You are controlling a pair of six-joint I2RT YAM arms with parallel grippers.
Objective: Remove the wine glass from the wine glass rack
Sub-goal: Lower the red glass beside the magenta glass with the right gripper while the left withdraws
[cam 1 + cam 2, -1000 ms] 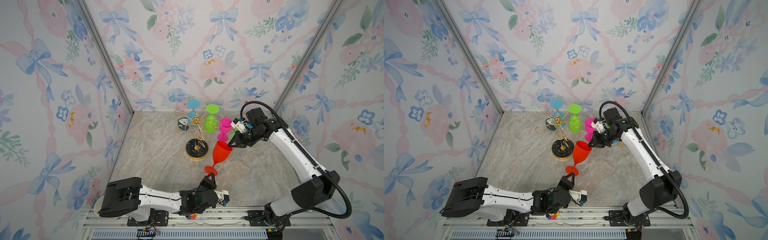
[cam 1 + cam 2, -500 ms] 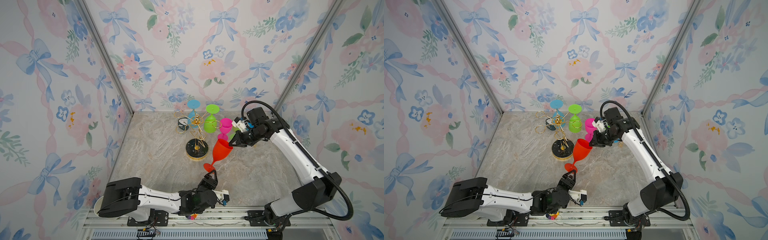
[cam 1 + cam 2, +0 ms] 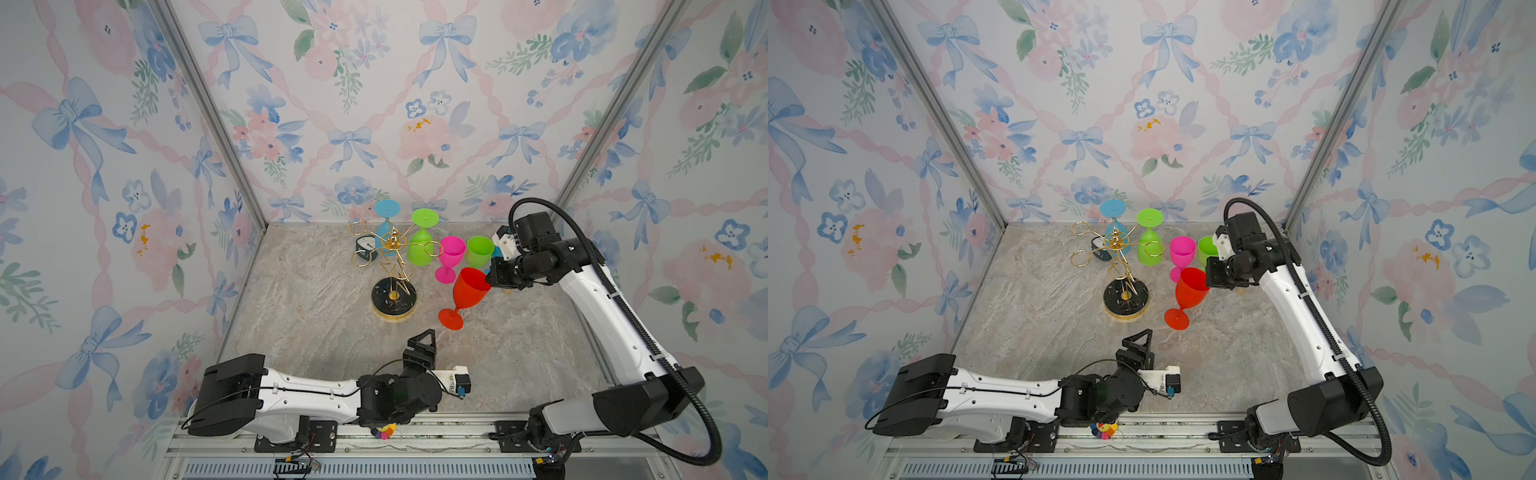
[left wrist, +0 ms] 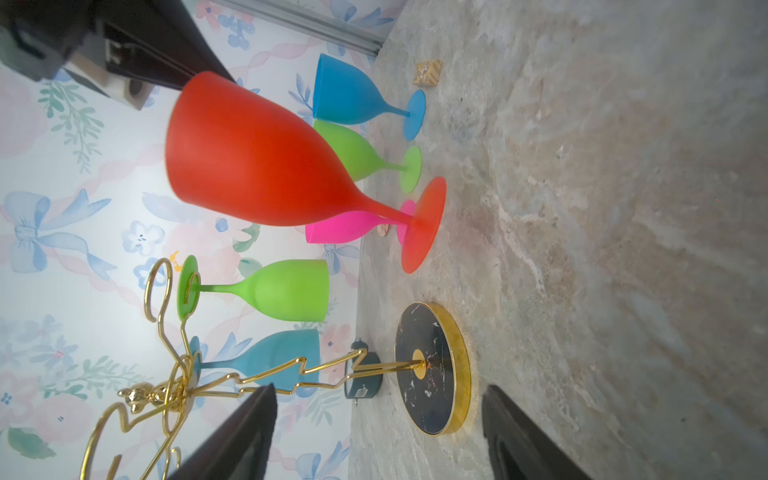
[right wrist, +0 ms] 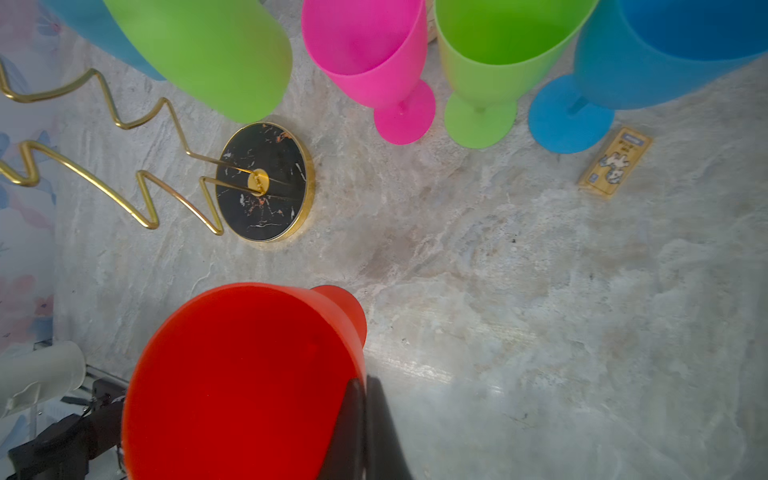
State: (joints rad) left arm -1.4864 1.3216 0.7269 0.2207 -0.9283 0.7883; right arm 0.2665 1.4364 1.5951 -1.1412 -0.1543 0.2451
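The red wine glass (image 3: 467, 291) (image 3: 1190, 291) hangs tilted to the right of the wine glass rack (image 3: 394, 305), its foot low over the stone floor. My right gripper (image 3: 490, 277) (image 5: 365, 380) is shut on the glass's rim (image 5: 241, 382), one finger inside the bowl and one outside. My left gripper (image 3: 424, 338) (image 4: 378, 395) stands open and holds nothing, just in front of the glass's foot (image 4: 424, 224). A green glass (image 3: 420, 245) and a blue glass (image 3: 384, 226) hang upside down on the gold rack (image 4: 432, 368).
Pink (image 3: 451, 253), green (image 3: 478, 251) and blue (image 5: 665, 54) glasses stand upright behind the red one. A small clock (image 3: 365, 249) sits behind the rack. A small yellow box (image 5: 615, 162) lies on the floor by the blue glass. Walls close in left, back and right.
My left gripper has opened and let go of the red glass's foot. The glass, held by the right gripper, has swung right and away from it.
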